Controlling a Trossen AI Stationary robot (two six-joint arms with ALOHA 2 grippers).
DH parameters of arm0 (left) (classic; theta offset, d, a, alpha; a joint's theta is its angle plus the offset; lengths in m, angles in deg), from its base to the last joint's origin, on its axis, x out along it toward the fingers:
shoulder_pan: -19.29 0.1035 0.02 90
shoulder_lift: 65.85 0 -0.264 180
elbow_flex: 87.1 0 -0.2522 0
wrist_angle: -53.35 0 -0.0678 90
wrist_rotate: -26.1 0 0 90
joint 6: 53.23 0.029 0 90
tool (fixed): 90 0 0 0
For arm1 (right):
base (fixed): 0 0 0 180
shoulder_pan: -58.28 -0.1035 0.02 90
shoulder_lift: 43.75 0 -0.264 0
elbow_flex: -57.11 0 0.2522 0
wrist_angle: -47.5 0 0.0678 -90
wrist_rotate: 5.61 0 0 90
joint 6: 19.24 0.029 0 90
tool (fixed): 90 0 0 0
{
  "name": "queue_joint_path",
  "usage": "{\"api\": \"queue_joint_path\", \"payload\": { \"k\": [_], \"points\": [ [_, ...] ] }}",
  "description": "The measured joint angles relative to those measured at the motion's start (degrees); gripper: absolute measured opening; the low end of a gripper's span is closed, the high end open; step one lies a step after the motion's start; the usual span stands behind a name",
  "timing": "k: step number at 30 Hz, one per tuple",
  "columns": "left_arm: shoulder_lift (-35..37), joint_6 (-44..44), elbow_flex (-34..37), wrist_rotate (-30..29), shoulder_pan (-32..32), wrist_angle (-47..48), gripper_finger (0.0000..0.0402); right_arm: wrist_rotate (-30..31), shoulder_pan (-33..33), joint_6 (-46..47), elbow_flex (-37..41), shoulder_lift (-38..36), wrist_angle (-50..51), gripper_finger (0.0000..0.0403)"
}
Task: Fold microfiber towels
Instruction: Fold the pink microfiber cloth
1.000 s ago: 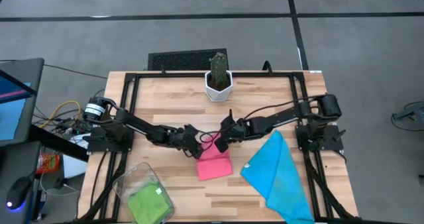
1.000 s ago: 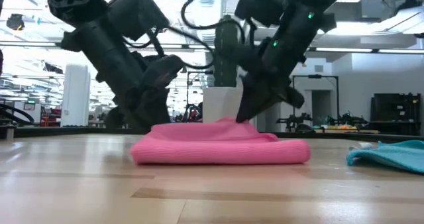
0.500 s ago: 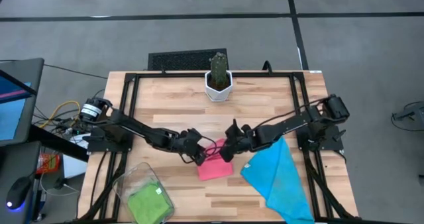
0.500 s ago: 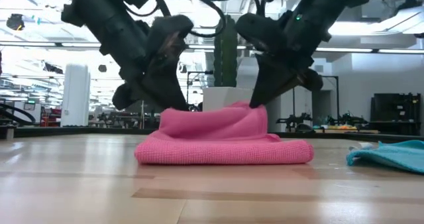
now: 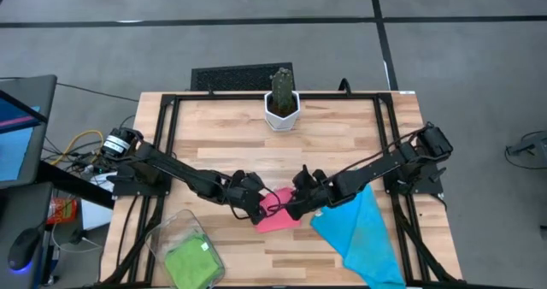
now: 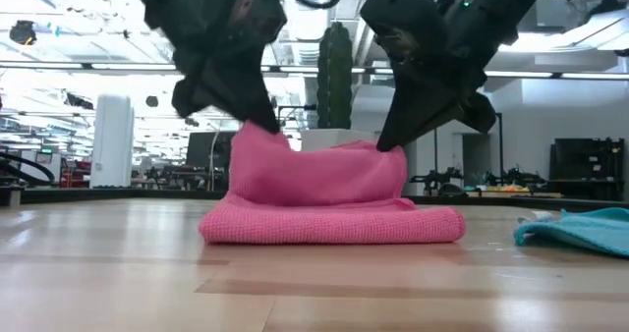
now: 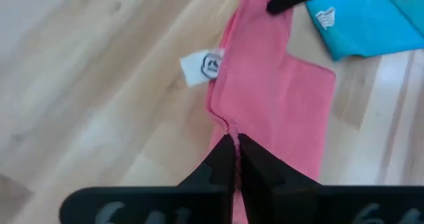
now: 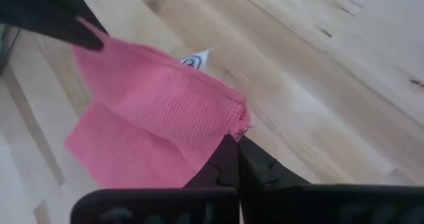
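Both end effectors, left [image 5: 250, 202] and right [image 5: 297, 205], are clamped on corners of the pink towel [image 5: 279, 214], mid-table near the front, lifting its top layer. An uneven pull could skew the fold or slip a corner free.

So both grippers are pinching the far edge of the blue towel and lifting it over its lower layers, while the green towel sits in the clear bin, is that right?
Not quite: it is the pink towel that the left gripper and right gripper are pinching and lifting, as the low view shows. The blue towel lies untouched beside it. The green towel is indeed in the clear bin.
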Motion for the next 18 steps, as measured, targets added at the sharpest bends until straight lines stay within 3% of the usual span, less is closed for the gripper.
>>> {"api": "queue_joint_path", "payload": {
  "k": [5, 18],
  "points": [
    [0.0, 3.9, -4.2, -1.3, -1.0, 3.5, 0.0, 0.5, -2.0, 1.2, 0.0, 0.0, -0.1, 0.0015],
    [0.0, 2.7, -4.3, -8.0, -7.0, 6.0, 0.0, 1.1, -4.5, -0.4, 0.0, 0.0, -2.8, 0.0032]
  ]
}}
